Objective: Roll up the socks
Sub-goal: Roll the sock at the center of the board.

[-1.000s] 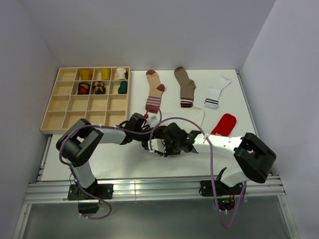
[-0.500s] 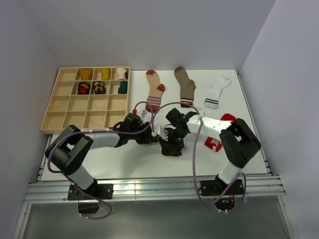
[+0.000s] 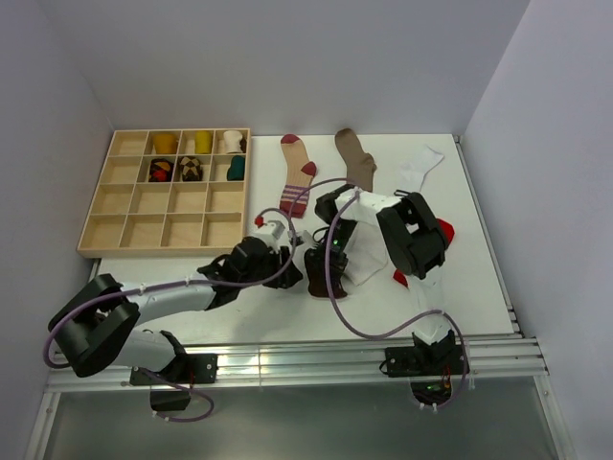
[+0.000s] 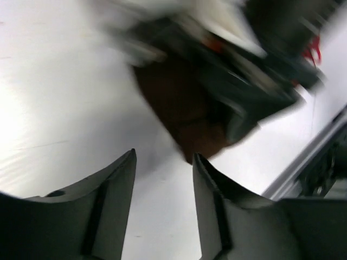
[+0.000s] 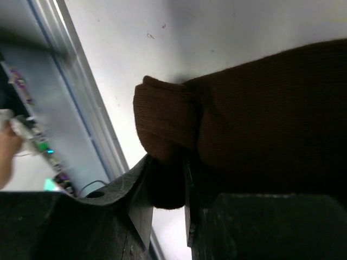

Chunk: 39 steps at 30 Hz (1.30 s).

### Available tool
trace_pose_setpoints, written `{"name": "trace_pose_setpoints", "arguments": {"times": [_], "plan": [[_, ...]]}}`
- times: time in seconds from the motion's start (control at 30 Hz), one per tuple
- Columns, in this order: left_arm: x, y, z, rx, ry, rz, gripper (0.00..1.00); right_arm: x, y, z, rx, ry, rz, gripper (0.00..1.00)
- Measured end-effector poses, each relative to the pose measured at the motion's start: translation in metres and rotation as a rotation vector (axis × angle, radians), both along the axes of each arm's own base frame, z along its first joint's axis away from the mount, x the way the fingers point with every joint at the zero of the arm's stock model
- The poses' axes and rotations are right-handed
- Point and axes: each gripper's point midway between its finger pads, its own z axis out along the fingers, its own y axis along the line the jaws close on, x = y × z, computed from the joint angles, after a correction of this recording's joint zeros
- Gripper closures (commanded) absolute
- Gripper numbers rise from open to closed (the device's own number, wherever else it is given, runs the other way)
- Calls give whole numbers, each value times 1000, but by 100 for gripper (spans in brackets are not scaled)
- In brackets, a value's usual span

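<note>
No longer huddled over, the dark brown sock [image 5: 260, 108] now shows bunched near the middle of the bench [image 3: 460, 287]: our right hand [image 5: 168, 189] is clamped on its folded end, our left hand [image 4: 164, 162] waits apart and empty just beside it, so rolling seems under way.

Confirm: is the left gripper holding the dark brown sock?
No, the left gripper stands open with only table between its fingers; the dark brown sock lies beyond them.
</note>
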Motion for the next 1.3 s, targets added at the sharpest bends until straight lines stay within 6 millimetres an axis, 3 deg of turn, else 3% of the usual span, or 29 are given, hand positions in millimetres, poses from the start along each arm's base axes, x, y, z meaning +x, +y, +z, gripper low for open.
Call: {"name": "trace_pose_setpoints", "arguments": {"times": [0.17, 0.4, 0.67, 1.0, 1.1, 1.2, 1.23, 1.3], "plan": [[-32, -30, 6, 48, -140, -152, 37, 2, -1, -1, -26, 116, -34, 78], [-45, -43, -14, 163, -249, -240, 31, 4, -4, -1, -32, 188, -61, 77], [-47, -68, -22, 295, -390, -323, 27, 4, -5, -2, -20, 246, -68, 76], [-42, -88, -35, 473, -527, -386, 30, 4, -8, -3, -35, 258, -60, 76], [-41, -86, -40, 502, -539, -393, 33, 5, -9, -3, -35, 261, -64, 76], [-40, -85, -40, 514, -548, -398, 47, 5, -9, -3, -37, 261, -64, 76], [-39, -85, -40, 518, -551, -399, 57, 4, -10, -3, -41, 262, -63, 76], [-39, -86, -43, 525, -549, -404, 68, 4, -11, -3, -47, 263, -61, 75]]}}
